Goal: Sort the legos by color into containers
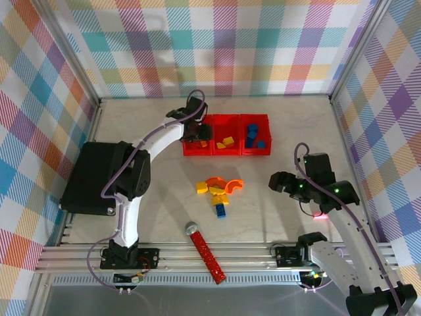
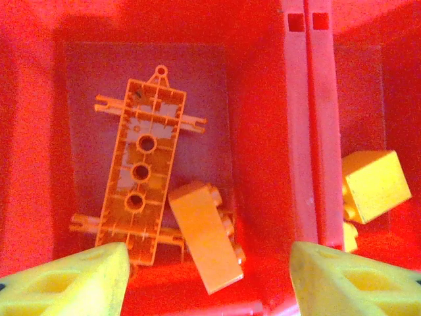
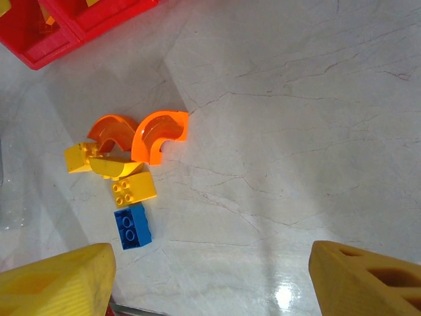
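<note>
The three joined red bins (image 1: 227, 119) stand at the back centre. My left gripper (image 1: 195, 133) hangs open over the left bin (image 2: 39, 164), its fingers (image 2: 66, 280) empty; below lie an orange brick (image 2: 207, 237) and a flat orange holed plate (image 2: 141, 171). A yellow brick (image 2: 375, 185) lies in the middle bin, blue bricks (image 1: 255, 137) in the right one. On the table sits a loose cluster: two orange arches (image 3: 160, 135), yellow bricks (image 3: 135, 189) and one blue brick (image 3: 133, 226). My right gripper (image 3: 210, 283) is open and empty, right of the cluster (image 1: 219, 191).
A large black case (image 1: 92, 174) lies at the left. A long red studded stick (image 1: 205, 251) with a grey round end rests near the front edge. Checkered walls enclose the table, with bare marble to the right of the cluster.
</note>
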